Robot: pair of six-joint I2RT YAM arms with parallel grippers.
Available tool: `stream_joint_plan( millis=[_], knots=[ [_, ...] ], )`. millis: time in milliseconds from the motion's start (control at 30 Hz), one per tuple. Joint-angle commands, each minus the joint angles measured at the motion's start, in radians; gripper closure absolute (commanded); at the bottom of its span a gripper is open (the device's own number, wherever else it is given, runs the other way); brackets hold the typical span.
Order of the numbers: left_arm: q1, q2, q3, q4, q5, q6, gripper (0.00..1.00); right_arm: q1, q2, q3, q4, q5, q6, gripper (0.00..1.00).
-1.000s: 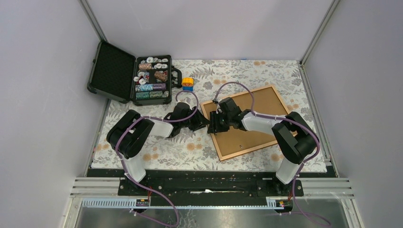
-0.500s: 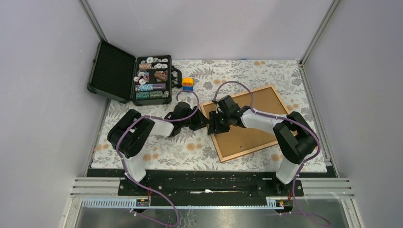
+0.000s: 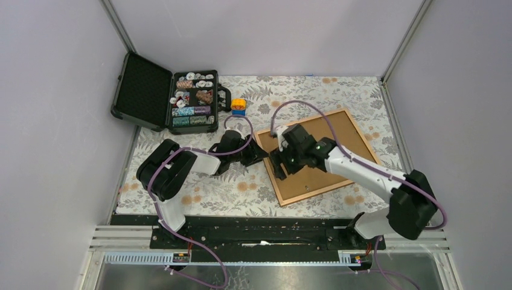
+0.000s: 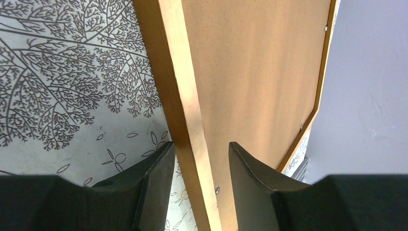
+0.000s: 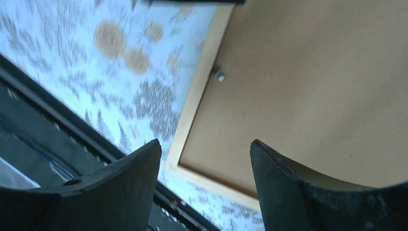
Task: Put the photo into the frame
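Note:
The frame [image 3: 314, 193] lies face down on the floral cloth, right of centre, with the plain brown backing board [image 3: 338, 130] filling it. The photo is out of view. My left gripper [image 3: 261, 156] is open at the frame's left edge. In the left wrist view its jaws [image 4: 200, 144] straddle the moulding [image 4: 183, 96] without clamping it. My right gripper [image 3: 281, 166] is open and empty, hovering over the frame's near-left part. In the right wrist view [image 5: 204, 144] it looks down on the board [image 5: 312, 96] and the moulding [image 5: 199, 96].
An open black case [image 3: 142, 90] with poker chips [image 3: 192, 99] stands at the back left. A small yellow and blue object [image 3: 239, 105] lies beside it. A black rail [image 3: 265, 232] runs along the near edge. A small metal tab [image 5: 219, 74] sits on the frame's inner edge.
My right arm has swung its elbow out to the right and nearer, and its gripper has shifted slightly to the right. The left arm and the frame have not moved.

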Motion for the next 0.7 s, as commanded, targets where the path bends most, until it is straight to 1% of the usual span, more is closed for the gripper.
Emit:
stream_joint_plan(
  millis=[0, 67, 133, 200, 300, 333, 400, 533, 667],
  knots=[
    [-0.004, -0.02, -0.043, 0.027, 0.001, 0.023, 0.49, 0.179, -0.073, -0.023, -0.138, 0.144, -0.203, 0.25],
    [-0.004, -0.035, -0.06, 0.042, -0.001, 0.026, 0.47, 0.231, -0.055, -0.007, -0.173, 0.21, -0.227, 0.26],
    [-0.004, -0.057, -0.082, 0.063, -0.003, 0.024, 0.47, 0.279, -0.069, -0.048, -0.151, 0.249, -0.285, 0.25],
    [-0.003, -0.076, -0.104, 0.077, -0.009, 0.026, 0.46, 0.306, -0.104, -0.125, -0.106, 0.217, -0.368, 0.24],
    [-0.002, -0.104, -0.132, 0.095, -0.018, 0.033, 0.46, 0.313, -0.155, -0.216, -0.073, 0.081, -0.511, 0.23],
    [-0.001, -0.111, -0.139, 0.099, -0.018, 0.036, 0.45, 0.313, -0.166, -0.239, -0.059, 0.088, -0.54, 0.23],
    [0.002, -0.123, -0.15, 0.11, -0.017, 0.041, 0.45, 0.314, -0.174, -0.258, -0.048, 0.137, -0.563, 0.23],
    [0.012, -0.135, -0.174, 0.141, -0.002, 0.04, 0.45, 0.313, -0.139, -0.277, -0.051, 0.089, -0.612, 0.25],
    [0.022, -0.142, -0.201, 0.18, 0.011, 0.031, 0.44, 0.312, -0.069, -0.286, -0.021, 0.091, -0.616, 0.3]
  ],
)
